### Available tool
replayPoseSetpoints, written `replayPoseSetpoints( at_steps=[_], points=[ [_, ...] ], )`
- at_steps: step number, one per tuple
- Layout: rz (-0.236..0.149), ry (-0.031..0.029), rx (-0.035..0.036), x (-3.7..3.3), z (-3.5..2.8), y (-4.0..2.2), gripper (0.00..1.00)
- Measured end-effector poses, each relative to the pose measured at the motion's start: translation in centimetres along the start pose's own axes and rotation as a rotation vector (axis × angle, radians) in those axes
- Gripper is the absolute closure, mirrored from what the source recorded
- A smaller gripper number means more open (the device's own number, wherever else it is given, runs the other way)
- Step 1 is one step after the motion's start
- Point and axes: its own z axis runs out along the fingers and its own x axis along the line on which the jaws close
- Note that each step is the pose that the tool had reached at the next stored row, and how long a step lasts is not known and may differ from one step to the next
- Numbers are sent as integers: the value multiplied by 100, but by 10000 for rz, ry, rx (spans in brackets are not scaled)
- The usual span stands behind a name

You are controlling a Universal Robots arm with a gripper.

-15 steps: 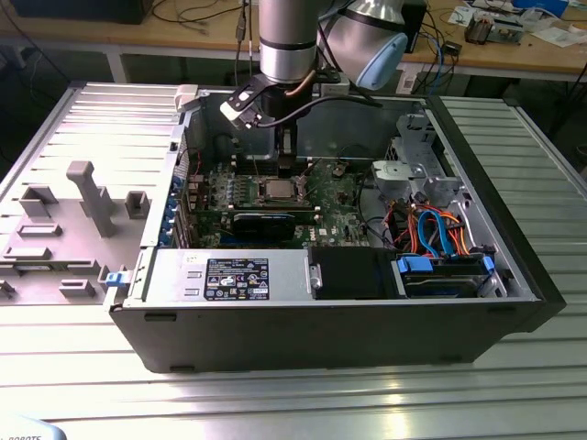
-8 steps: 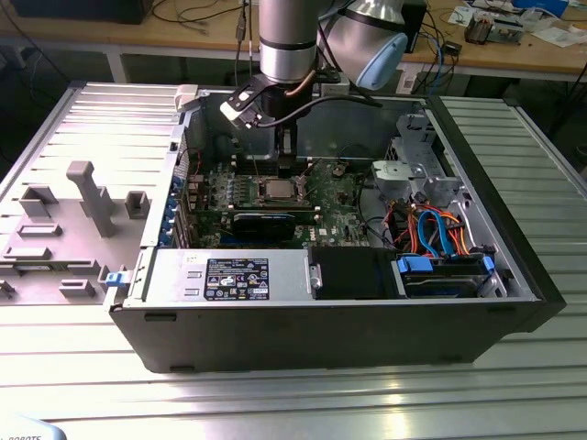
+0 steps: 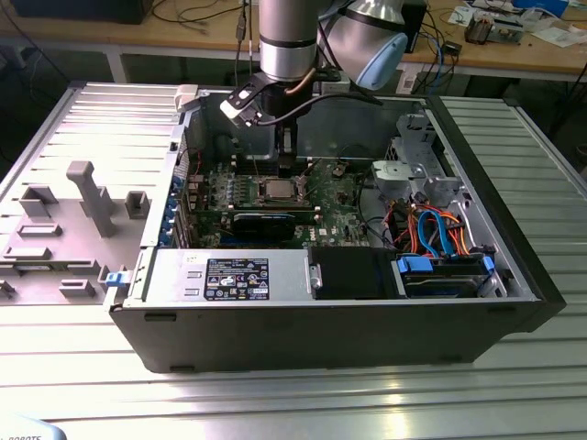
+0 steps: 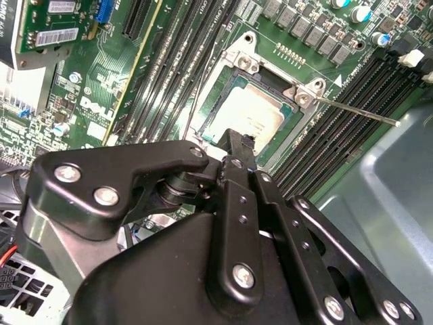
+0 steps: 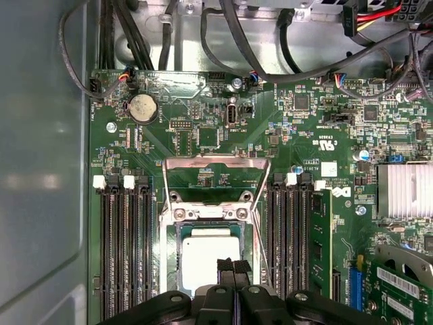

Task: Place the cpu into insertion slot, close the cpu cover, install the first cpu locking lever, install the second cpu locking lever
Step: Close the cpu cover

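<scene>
The cpu [image 5: 210, 261] [image 4: 254, 112] [image 3: 275, 191] lies flat in the insertion slot [image 5: 177, 215], its silver-grey top showing. The cpu cover [image 5: 216, 162] looks swung open, its silvery frame standing behind the socket with green board visible through the window. A thin locking lever [image 4: 352, 110] sticks out unlatched past the socket corner. My gripper [image 5: 233, 267] [image 4: 233, 145] [image 3: 286, 156] hangs just above the cpu's near edge. Its black fingers are pressed together, shut, with nothing between them.
Long black memory slots [image 5: 125, 250] [image 5: 294, 237] flank the socket. A finned heatsink [image 5: 406, 189], black cables [image 5: 237, 40] and the grey case wall [image 5: 40, 169] surround the board. A drive cage [image 3: 413, 170] and power supply [image 3: 238, 275] stand in the case.
</scene>
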Motion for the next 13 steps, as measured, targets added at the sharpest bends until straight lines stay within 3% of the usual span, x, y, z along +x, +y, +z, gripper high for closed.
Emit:
replayPoseSetpoints(
  at_steps=[13],
  points=[
    [1, -18, 2, -1, -7, 9, 89]
  ],
)
